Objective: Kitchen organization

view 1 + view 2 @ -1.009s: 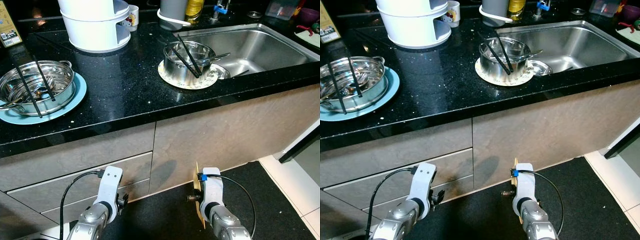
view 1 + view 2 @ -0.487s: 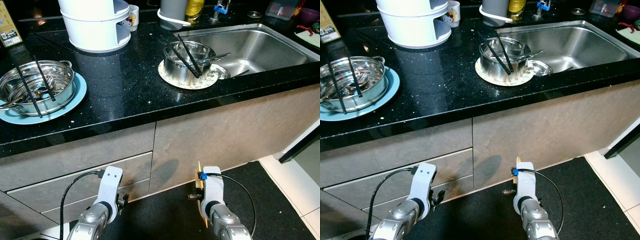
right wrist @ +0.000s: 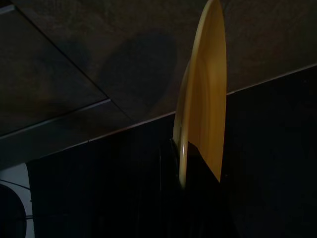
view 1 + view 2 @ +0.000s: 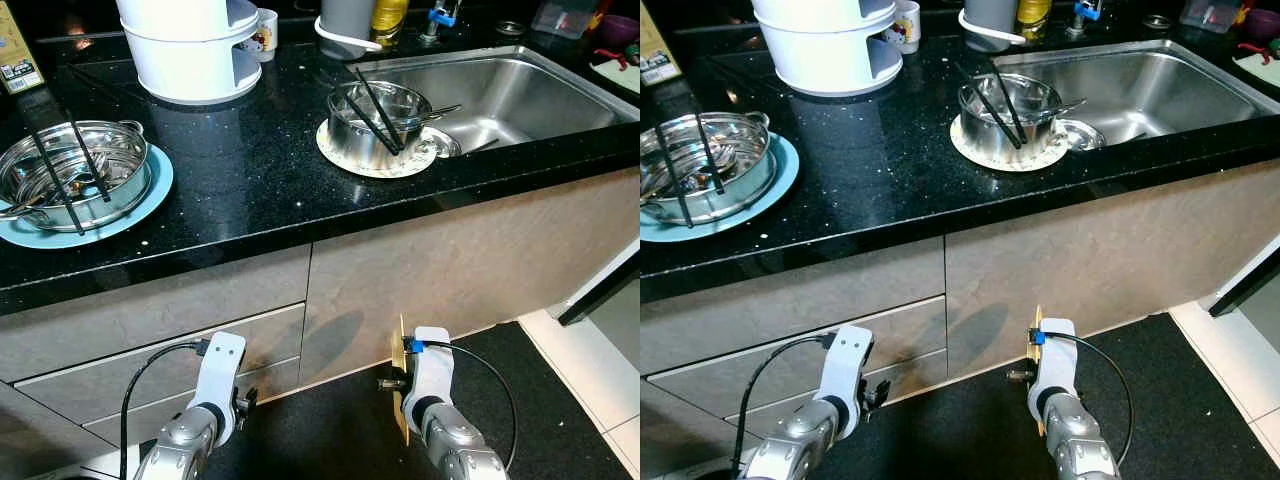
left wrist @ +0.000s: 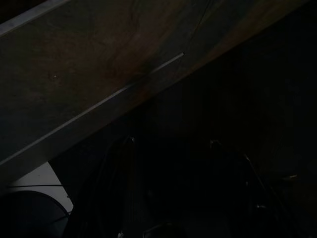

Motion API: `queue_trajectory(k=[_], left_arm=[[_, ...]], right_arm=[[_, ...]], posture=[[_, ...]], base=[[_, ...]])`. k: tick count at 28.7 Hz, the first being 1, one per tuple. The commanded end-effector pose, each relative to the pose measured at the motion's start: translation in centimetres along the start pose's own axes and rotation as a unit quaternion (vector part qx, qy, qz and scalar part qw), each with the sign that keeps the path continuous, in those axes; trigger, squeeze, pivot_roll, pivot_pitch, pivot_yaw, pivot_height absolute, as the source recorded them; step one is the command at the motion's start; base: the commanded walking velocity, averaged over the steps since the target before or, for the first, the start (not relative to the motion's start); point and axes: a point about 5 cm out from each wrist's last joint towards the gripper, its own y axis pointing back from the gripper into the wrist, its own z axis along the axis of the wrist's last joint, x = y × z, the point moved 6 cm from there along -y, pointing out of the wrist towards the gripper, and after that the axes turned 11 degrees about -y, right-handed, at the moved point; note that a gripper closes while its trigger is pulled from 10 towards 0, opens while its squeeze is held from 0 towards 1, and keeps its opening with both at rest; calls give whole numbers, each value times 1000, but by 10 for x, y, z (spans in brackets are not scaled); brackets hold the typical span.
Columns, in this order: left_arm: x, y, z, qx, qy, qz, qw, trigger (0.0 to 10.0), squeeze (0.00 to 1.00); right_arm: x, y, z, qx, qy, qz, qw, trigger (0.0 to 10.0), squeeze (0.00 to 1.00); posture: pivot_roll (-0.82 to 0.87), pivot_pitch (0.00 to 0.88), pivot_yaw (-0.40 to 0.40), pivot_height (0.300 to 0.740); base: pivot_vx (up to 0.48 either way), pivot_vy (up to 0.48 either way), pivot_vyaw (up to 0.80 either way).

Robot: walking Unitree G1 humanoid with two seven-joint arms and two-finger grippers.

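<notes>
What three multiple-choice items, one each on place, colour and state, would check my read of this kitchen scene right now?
1. Where does the small steel pot stand?
A. inside the sink
B. on a pale round mat beside the sink
C. on the floor

2. What colour is the plate under the large steel pot?
A. light blue
B. red
C. black

3. What is the right gripper doing?
A. hanging open
B. gripping a mug
C. shut on a yellow plate

Answers: 1 B, the mat rings its base; 2 A, a blue rim shows; 3 C, the plate is held edge-on.
</notes>
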Motion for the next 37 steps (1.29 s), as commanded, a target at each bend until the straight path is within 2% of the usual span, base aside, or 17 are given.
queue_trajectory(k=[1, 10, 12, 14, 20, 29, 37], left_arm=[[-2, 1, -13, 21, -2, -4, 1000, 10000, 0], [-2, 1, -12, 20, -2, -3, 1000, 10000, 0], [-2, 1, -12, 20, -2, -3, 1000, 10000, 0], [-2, 1, -12, 20, -2, -3, 1000, 10000, 0], [-3, 1, -11, 19, -1, -3, 1000, 10000, 0], [-3, 1, -12, 20, -1, -3, 1000, 10000, 0], [-3, 1, -12, 19, -1, -2, 1000, 10000, 0]], right_arm=[[-2, 2, -5, 9, 4, -4, 1000, 10000, 0], [-5, 2, -7, 12, 17, -16, 1000, 10000, 0], [-6, 2, -8, 16, 53, -21, 998, 10000, 0], [-5, 1, -9, 17, 66, -21, 997, 10000, 0], [-6, 0, -13, 28, 53, -17, 998, 10000, 0], [-5, 0, -8, 10, 52, -15, 999, 10000, 0], [-5, 0, -4, 3, 78, -19, 997, 10000, 0]], posture=[[-88, 294, -34, 740], [-89, 293, -34, 740], [-89, 293, -34, 740], [-89, 293, -34, 740], [-90, 293, -36, 740], [-90, 293, -38, 740], [-90, 293, -38, 740]], base=[[0, 0, 0], [0, 0, 0], [0, 0, 0], [0, 0, 0], [0, 0, 0], [0, 0, 0], [0, 0, 0]])
